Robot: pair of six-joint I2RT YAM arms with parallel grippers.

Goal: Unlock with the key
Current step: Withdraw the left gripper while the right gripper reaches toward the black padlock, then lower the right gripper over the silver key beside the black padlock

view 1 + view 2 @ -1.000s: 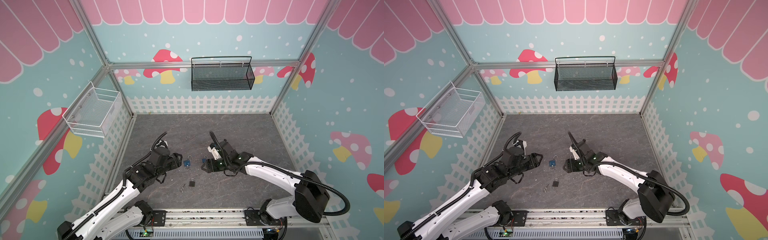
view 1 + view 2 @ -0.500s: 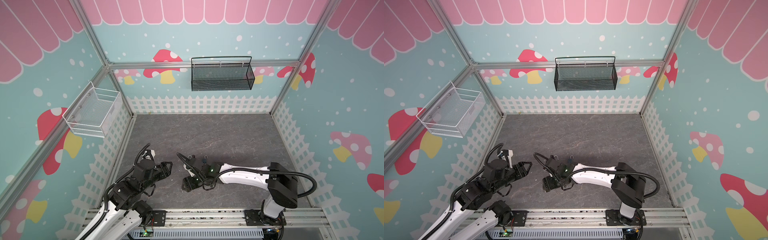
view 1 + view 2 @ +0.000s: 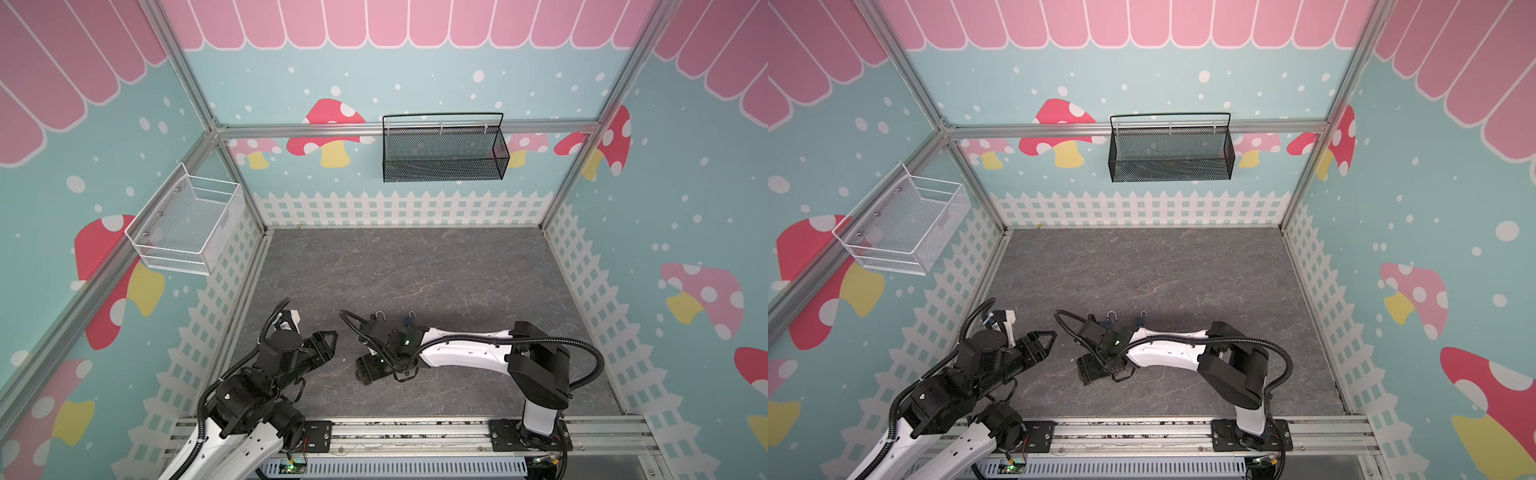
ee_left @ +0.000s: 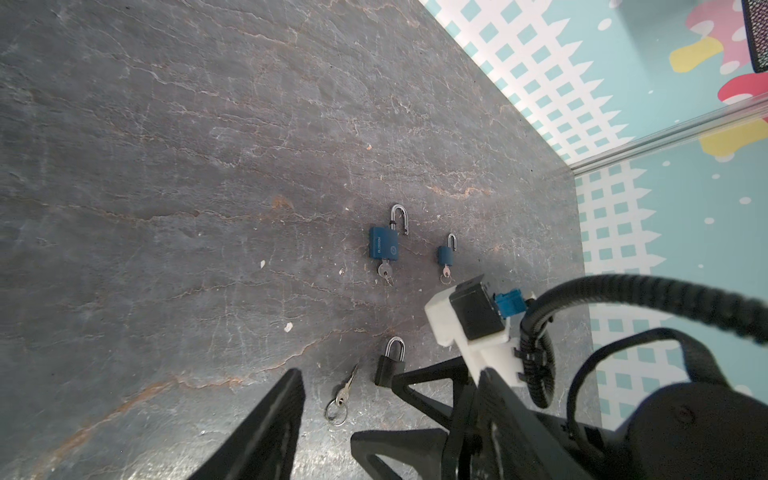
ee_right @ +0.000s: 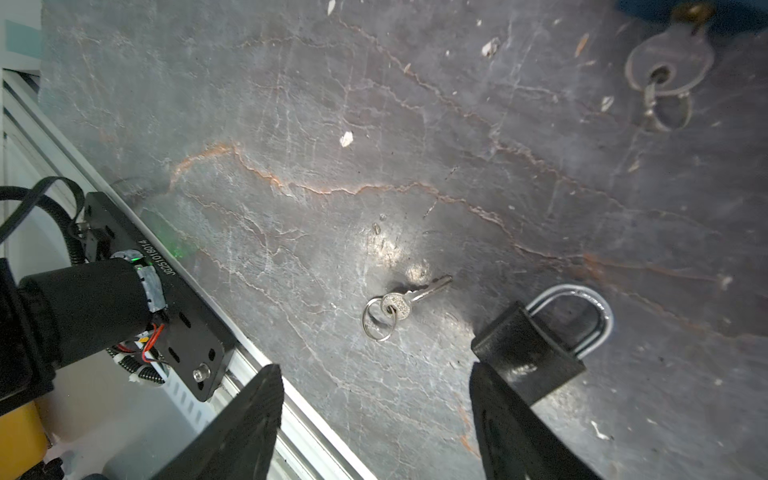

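A small black padlock [image 5: 536, 345], its shackle shut, lies on the dark floor beside a loose silver key [image 5: 409, 299] on a ring. My right gripper [image 5: 374, 374] hangs open just above them. The key lies ahead of the gap and the padlock sits by one fingertip [image 5: 494, 395]. The left wrist view shows the same padlock [image 4: 390, 361] and key [image 4: 345, 390] below my open left gripper [image 4: 326, 407], which holds nothing. In both top views the right gripper [image 3: 368, 372] [image 3: 1090, 370] covers padlock and key. The left gripper [image 3: 330, 343] stands off to its left.
Two blue padlocks [image 4: 383, 247] [image 4: 445, 254] with keys inserted and shackles open lie further back, partly behind the right arm [image 3: 461, 353]. A black mesh basket [image 3: 442, 149] hangs on the back wall and a white one [image 3: 187, 226] on the left wall. The front rail [image 3: 415, 432] runs close by.
The right arm swung left and toward the front rail, from beside the blue padlocks to above the black padlock and key. The left arm drew back toward the front left. Both grippers stayed open.
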